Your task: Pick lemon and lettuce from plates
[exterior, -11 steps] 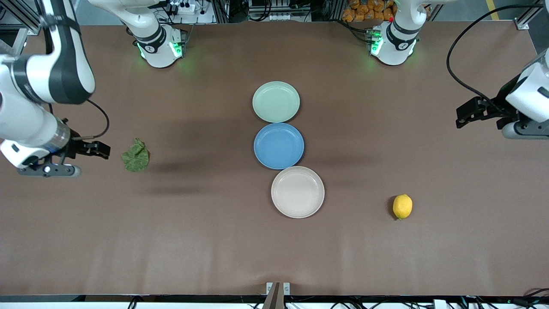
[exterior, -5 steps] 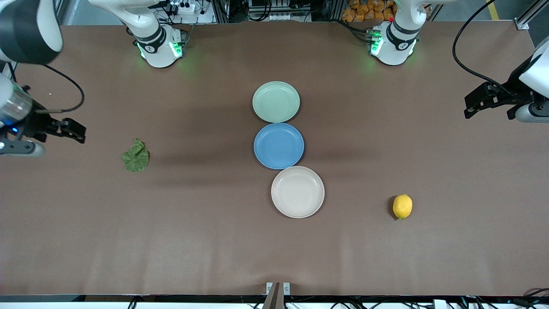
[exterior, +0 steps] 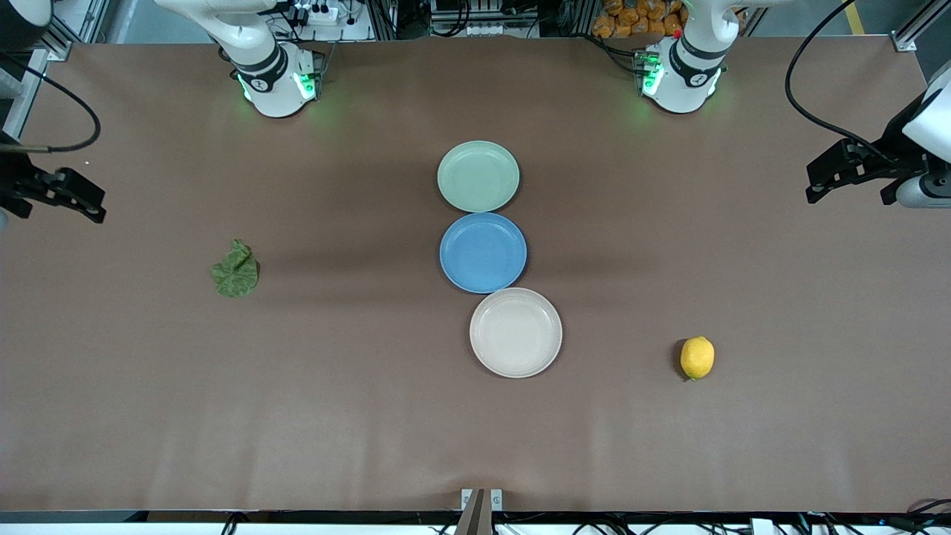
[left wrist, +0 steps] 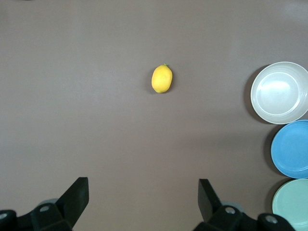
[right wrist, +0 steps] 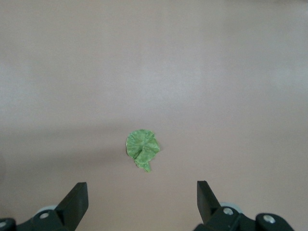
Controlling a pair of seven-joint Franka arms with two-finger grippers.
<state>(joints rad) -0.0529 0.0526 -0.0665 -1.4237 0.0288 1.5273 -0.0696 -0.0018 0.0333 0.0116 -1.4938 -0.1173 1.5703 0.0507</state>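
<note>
Left gripper (left wrist: 142, 197) wide open, empty; right gripper (right wrist: 142, 197) wide open, empty

Left arm: raised over the table's edge at its own end.
Left gripper (exterior: 825, 172): fingers spread wide, holding nothing.
Right arm: raised over its own end of the table.
Right gripper (exterior: 74, 195): fingers spread wide, holding nothing.

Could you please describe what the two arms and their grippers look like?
Both arms are glossy white with black joint bands; their bases glow green. The left gripper and right gripper are black with flat, wedge-shaped fingers, and a black cable loops to each wrist.
</note>
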